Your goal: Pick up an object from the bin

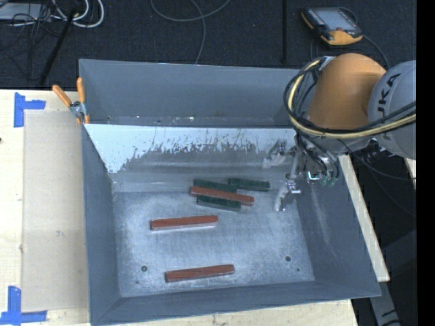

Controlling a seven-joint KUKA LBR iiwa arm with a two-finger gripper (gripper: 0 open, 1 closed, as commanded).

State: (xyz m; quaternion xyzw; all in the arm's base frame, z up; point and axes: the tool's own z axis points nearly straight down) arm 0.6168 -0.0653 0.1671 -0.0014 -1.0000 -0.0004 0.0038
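Dark carpeted floor (pixel 204 39) stretches beyond the far edge of the pale surface (pixel 61 314), strewn with white cables (pixel 88 5) and a yellow handheld controller (pixel 332 24).

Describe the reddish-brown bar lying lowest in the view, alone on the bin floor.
The bar is a long, thin, flat strip, reddish-brown and dull, perhaps wood or plastic. It looks whole and lies flat on the grey bin floor, nearly level across the view, its right end slightly higher. It touches only the floor; a second bar of like colour lies apart above it.
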